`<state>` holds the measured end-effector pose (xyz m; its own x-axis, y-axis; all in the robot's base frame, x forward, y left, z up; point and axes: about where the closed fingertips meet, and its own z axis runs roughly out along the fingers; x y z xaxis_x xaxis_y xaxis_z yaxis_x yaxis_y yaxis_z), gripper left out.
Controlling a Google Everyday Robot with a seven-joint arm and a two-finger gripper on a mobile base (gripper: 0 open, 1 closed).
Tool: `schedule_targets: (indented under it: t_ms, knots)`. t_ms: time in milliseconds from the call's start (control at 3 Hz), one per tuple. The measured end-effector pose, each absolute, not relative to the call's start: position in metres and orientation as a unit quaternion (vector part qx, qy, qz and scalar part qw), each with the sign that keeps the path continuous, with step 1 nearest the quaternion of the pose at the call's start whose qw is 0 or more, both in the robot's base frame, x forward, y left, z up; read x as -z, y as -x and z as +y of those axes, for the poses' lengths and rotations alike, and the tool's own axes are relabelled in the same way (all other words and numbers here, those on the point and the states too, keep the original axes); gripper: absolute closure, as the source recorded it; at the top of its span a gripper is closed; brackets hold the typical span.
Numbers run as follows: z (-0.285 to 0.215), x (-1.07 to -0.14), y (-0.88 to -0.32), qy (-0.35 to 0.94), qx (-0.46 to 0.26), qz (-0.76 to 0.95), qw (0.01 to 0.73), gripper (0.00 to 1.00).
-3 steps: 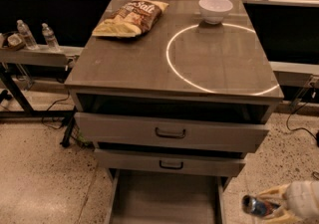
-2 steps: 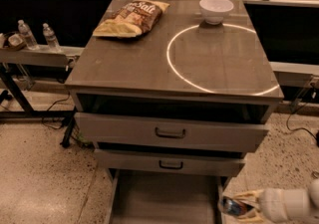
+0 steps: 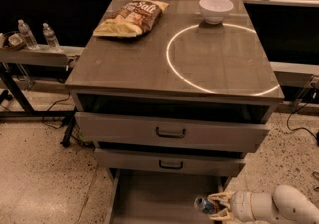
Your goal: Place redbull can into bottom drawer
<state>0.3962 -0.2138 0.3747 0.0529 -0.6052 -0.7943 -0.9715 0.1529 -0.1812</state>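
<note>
- The gripper (image 3: 216, 206) is low at the right front corner of the cabinet, at the end of a white arm (image 3: 279, 207) that comes in from the right.
- Its pale fingers (image 3: 222, 198) are closed on the redbull can (image 3: 204, 204), one above it and one below it.
- The redbull can lies on its side in this grip, with its end pointing left, over the right part of the bottom drawer (image 3: 154, 198). Whether it touches the floor of the drawer I cannot tell.
- I see blue and silver on the can, but no writing on it can be read.
- The bottom drawer is pulled out and shows a flat grey floor.
- Above it are two grey drawers; the middle drawer (image 3: 149, 161) and the top drawer (image 3: 124, 128) each have a dark handle and each is pulled out a little.
- On the counter (image 3: 129, 63) a chips bag (image 3: 130, 17) lies at the back left; the word "Salt" is readable on it.
- A white bowl (image 3: 216, 9) stands at the back right, touching the far edge of a bright ring of light (image 3: 168, 54) on the counter.
- Two clear water bottles (image 3: 26, 34) stand on a ledge at the left, with labels too small to read.
</note>
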Motion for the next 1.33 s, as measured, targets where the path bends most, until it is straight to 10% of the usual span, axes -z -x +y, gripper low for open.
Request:
schedule_targets:
  t_ms: [1333]
  knots:
    - [-0.156, -0.259, -0.420, 0.590, -0.198, 0.677, 0.392, 1.00]
